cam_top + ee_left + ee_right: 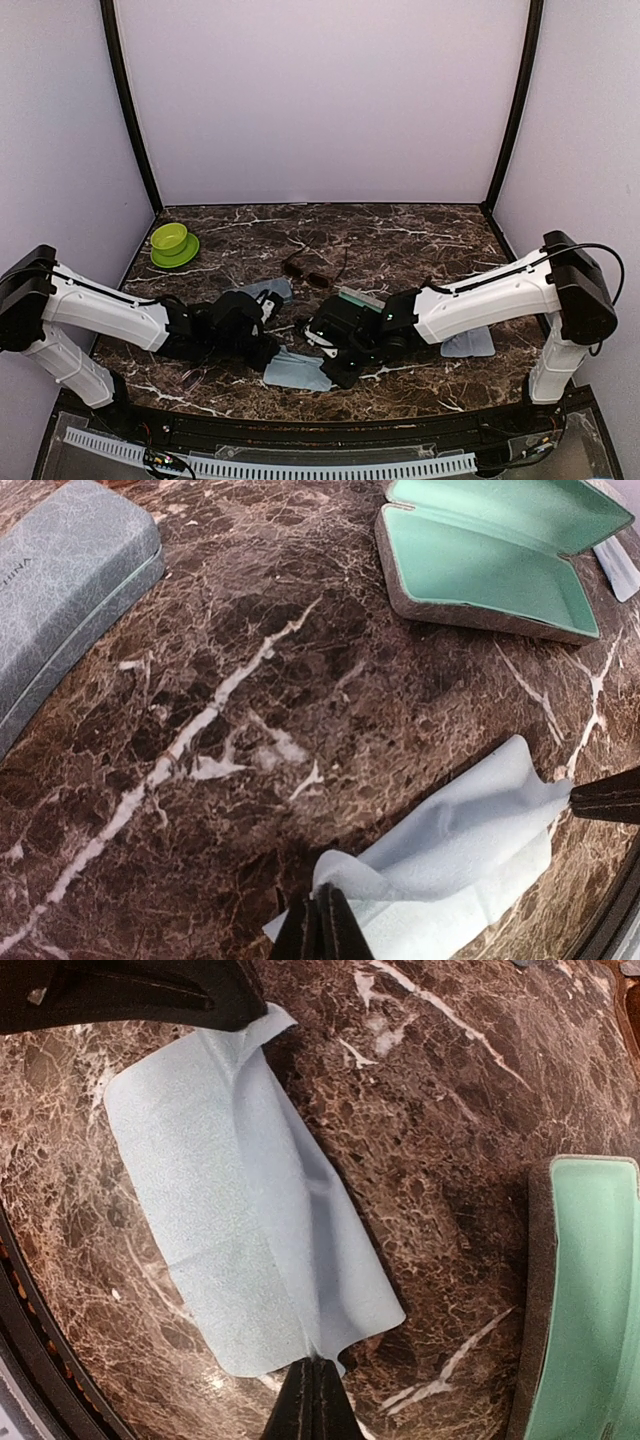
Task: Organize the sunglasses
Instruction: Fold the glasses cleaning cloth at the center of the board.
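1. the light-blue cloth [250, 1210] is spread on the marble table [250, 730] close to the near edge, with a soft crease running down it, and it is gripped at both ends.
2. the left gripper [320, 925] is pinched closed on one corner of that cloth, with the fabric bunched up right at the fingertips.
3. the right gripper [315, 1400] is clamped closed on the opposite edge of the same cloth, fingers pressed tight together.
4. the sunglasses [305, 272] with dark reddish-brown lenses are seen lying on the table farther back, about mid-table, well apart from both grippers and touched by neither.
5. an open case [500, 560] with a mint-green lining is placed just right of the sunglasses and a bit nearer, on the far side of the cloth.
6. a closed blue-grey case [60, 590] is laid to the left of the sunglasses, beside the left arm.
7. a second cloth [467, 343] is partly covered by the right arm, and a green bowl [173, 243] is parked at the far left.
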Motion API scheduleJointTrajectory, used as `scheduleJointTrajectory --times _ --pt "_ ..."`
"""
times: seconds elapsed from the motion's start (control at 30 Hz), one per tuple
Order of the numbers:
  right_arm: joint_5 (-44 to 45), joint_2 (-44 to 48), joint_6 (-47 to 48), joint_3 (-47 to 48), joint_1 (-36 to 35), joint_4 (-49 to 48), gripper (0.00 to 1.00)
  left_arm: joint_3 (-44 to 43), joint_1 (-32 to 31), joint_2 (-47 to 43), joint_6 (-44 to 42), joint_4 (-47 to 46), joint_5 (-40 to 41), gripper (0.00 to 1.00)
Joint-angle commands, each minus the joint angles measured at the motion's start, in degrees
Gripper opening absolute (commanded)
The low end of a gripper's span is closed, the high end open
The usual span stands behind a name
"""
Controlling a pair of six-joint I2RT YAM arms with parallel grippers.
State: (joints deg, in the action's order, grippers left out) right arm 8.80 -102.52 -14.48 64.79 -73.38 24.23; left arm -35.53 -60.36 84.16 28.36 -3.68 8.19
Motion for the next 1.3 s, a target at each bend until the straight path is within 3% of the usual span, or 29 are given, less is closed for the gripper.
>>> scheduleJointTrajectory --times 0.0,0.6,1.27 --pt "0.00 1.63 -1.48 -0.55 -0.87 -0.28 0.00 0.87 -0.54 -2.62 0.47 1.25 0.39 0.08" --pt "1.01 1.39 -6.74 -2.10 -3.36 -3.94 0.00 5.80 -1.43 -13.87 5.09 2.46 0.04 0.48" --pt "2.81 -0.92 -9.19 -3.25 -5.66 -5.32 0.00 4.14 -1.37 -8.75 9.96 -1.77 2.94 0.58"
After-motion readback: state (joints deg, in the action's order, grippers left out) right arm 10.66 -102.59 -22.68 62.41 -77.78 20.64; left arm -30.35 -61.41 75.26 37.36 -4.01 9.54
